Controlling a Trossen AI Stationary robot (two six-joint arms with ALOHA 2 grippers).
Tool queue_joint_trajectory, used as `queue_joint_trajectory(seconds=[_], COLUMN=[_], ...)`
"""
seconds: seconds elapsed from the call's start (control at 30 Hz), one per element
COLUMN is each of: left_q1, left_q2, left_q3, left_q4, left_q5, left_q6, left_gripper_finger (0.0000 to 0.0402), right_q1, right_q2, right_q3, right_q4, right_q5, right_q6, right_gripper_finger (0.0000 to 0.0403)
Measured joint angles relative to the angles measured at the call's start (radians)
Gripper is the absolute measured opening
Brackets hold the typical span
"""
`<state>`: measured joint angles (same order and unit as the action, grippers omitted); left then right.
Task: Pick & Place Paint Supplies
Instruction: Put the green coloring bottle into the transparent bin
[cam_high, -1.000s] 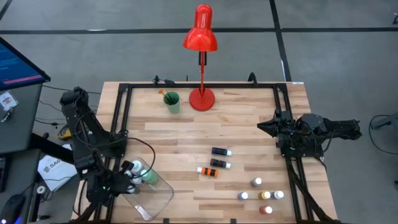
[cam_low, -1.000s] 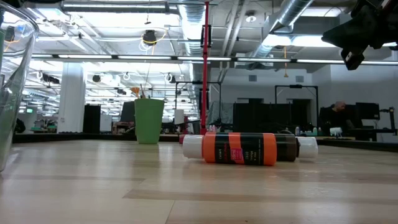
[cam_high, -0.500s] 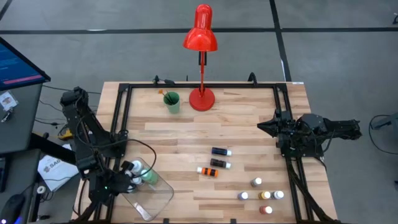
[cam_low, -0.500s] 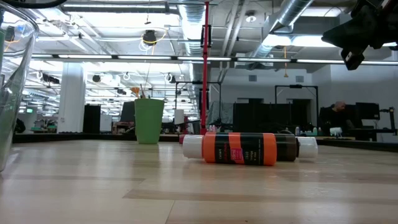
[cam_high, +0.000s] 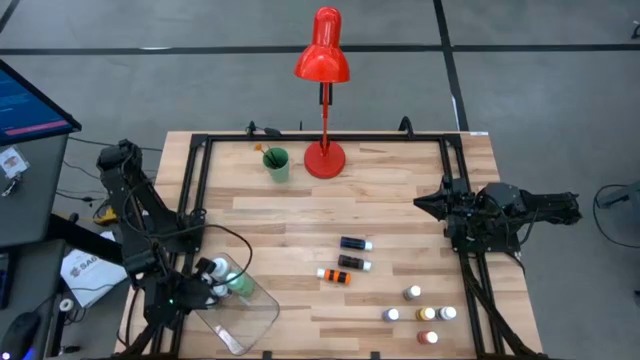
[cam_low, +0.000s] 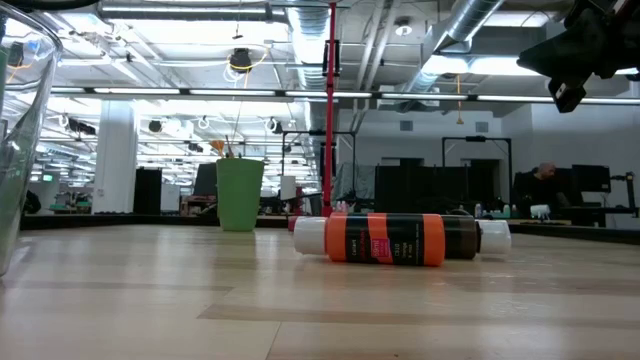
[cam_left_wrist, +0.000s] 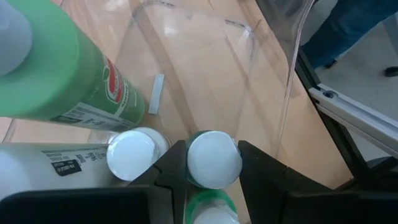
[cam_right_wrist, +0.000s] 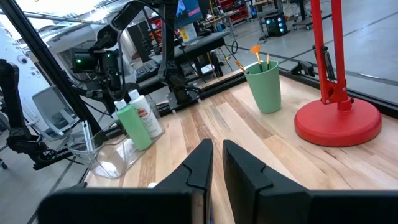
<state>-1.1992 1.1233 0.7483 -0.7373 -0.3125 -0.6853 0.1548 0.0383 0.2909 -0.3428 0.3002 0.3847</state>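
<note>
L gripper (cam_left_wrist: 213, 163), lower left of high view: fingers clamped on small green paint bottle w/ white cap (cam_left_wrist: 214, 159), inside clear plastic tray (cam_high: 243, 312). Beside it in tray: large green bottle (cam_left_wrist: 59, 71), white bottle (cam_left_wrist: 68, 163).
R gripper (cam_right_wrist: 214, 163), right edge of high view, above table (cam_high: 400, 200): fingers nearly together, holding nothing.
Centre of high view: 3 bottles lying flat, blue (cam_high: 354, 243), dark (cam_high: 352, 263), orange (cam_high: 334, 276).
Lower right: 5 small bottles standing (cam_high: 420, 310).
Upper centre: green cup (cam_high: 276, 163) w/ brushes, red lamp (cam_high: 323, 60).
</note>
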Motion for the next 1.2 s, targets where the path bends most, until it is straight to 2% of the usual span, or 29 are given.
queue_joint_trajectory(seconds=[0.6,0.97,1.2], left_q1=[0.01,0.01,0.01], left_q2=[0.0,0.0,-0.023], left_q3=[-0.04,-0.04,-0.04], left_q4=[0.044,0.04,0.039], left_q5=[0.003,0.032,0.032], left_q6=[-0.008,-0.076,-0.084], left_gripper_finger=[0.0107,0.0143,0.0146], right_q1=[0.0,0.0,0.0], right_q2=[0.0,0.0,0.0], right_q3=[0.0,0.0,0.0], right_q4=[0.0,0.0,0.0], right_q5=[0.0,0.0,0.0], right_q6=[0.0,0.0,0.0], right_gripper_finger=[0.0033,0.0033,0.0033])
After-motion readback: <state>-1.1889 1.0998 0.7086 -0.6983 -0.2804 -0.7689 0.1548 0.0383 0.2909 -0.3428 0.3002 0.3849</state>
